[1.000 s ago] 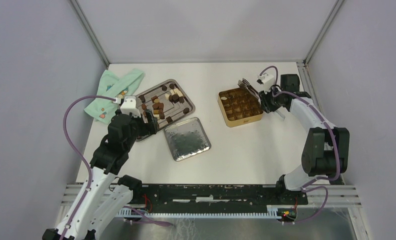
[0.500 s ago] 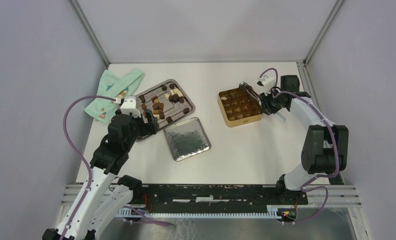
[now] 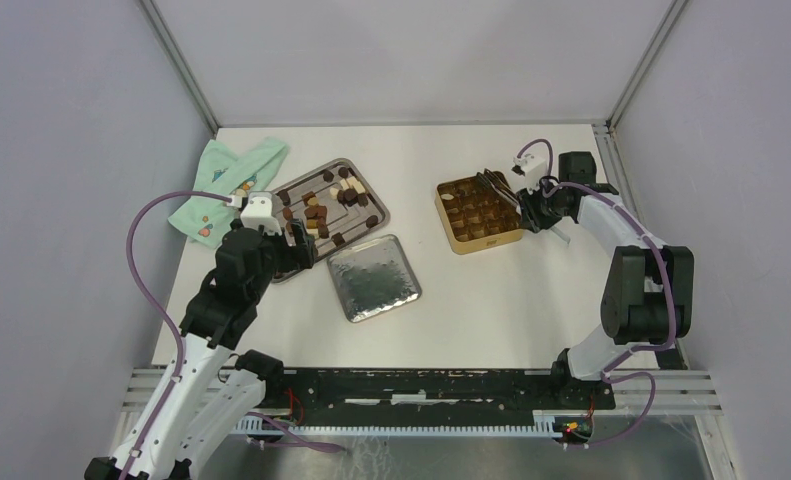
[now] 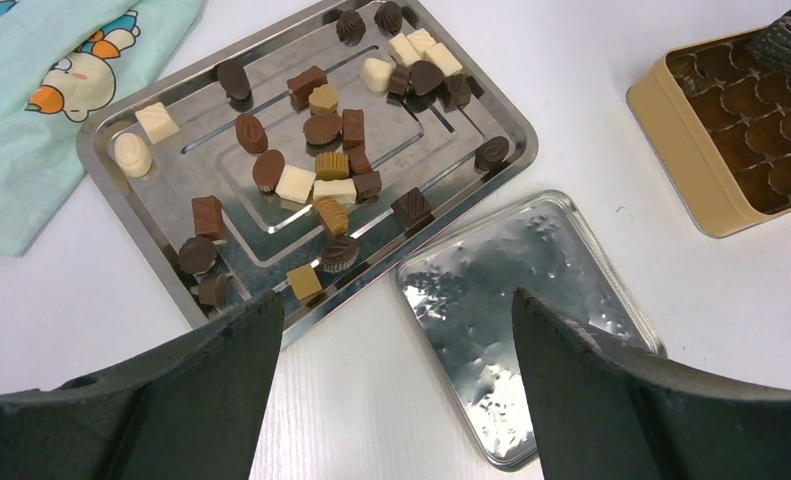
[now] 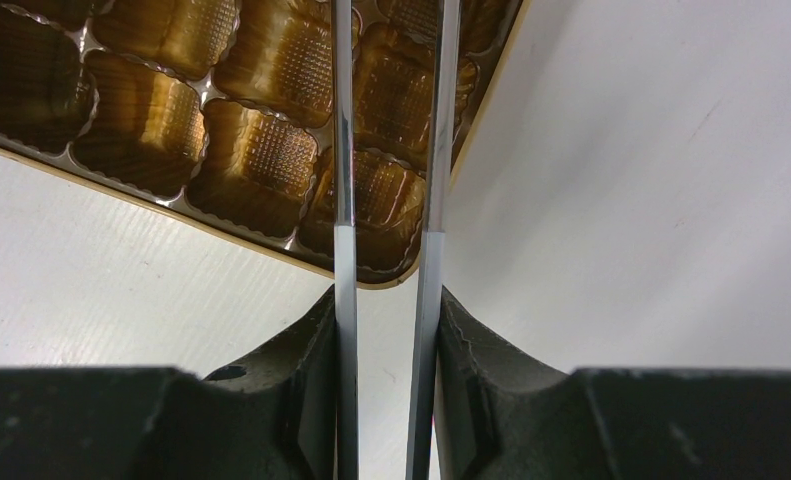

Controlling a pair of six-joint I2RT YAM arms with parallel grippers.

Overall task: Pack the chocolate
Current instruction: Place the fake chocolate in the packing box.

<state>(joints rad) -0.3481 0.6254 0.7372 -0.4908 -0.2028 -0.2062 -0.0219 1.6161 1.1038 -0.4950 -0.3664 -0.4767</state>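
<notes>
**Two robot arms, a tray of loose chocolate and an open gold tin**

The chocolate lies scattered on a steel tray at the left of the white surface. There are many small dark, mid-brown and cream pieces, some touching in clusters and some alone. The left hand hovers just by the tray's near edge with its fingers spread wide, holding nothing. The right hand is closed narrowly on a pair of thin metal tongs. The blades of the tongs reach over one corner of the gold tin, and the moulded cups beneath them look empty.

Each piece is probably light, hard and smooth, so it could easily be marked or flicked away. A gentle pinch across two flat sides seems best. Lone pieces near the rim look easier to take than clustered ones.

The tray's raised rim and ridged floor could catch a fingertip. A silver lid lies between tray and tin, just beside the tray and in front of the direct path. A patterned cloth lies just beside the tray's left corner. There is open surface in front of the tin and behind it.
</notes>
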